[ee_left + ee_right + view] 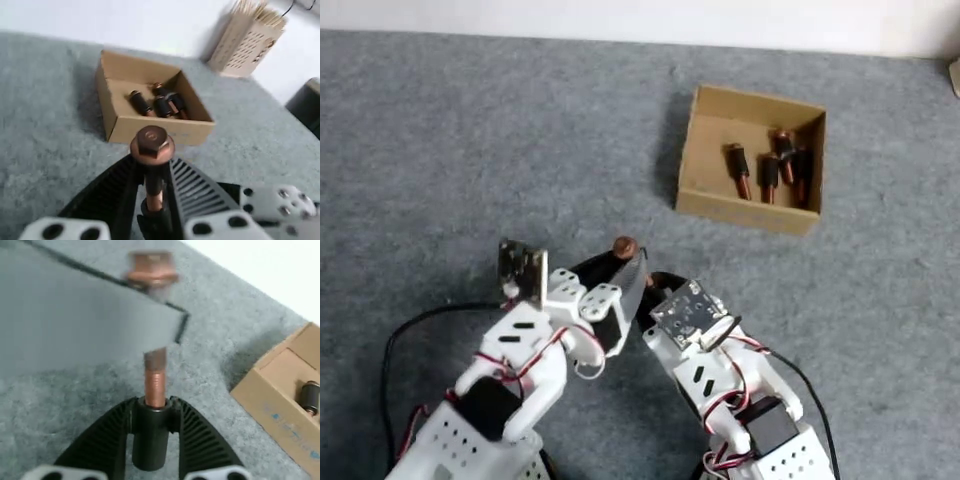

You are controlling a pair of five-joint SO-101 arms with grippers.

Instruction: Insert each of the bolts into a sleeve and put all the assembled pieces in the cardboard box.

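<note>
Pointing of the bolt (151, 143): the hexagonal head is turned away from the sleeve (150, 440) and the threaded end enters the sleeve's mouth. The long axes of the two are in line.
Position: the bolt is held off the grey carpet (470, 150) between the two pincers. In the high view its head (625, 246) lies on the far side of them from the arm bases, well short of the cardboard box (750, 215).
Hidden parts: in the right wrist view a blurred finger of the left gripper (152, 162) crosses the shank, so only the head and the lower thread show. How deep the thread sits in the sleeve cannot be told.
Appearance: the bolt is copper-coloured, with a flanged hex head. The sleeve is a plain black cylinder.
Left gripper: clamped on the shank just under the head.
Right gripper (152, 407): closed around the sleeve, with a ribbed finger on either side.
Cardboard box: its top is open and several assembled pieces (770, 170) lie inside on their sides.
</note>
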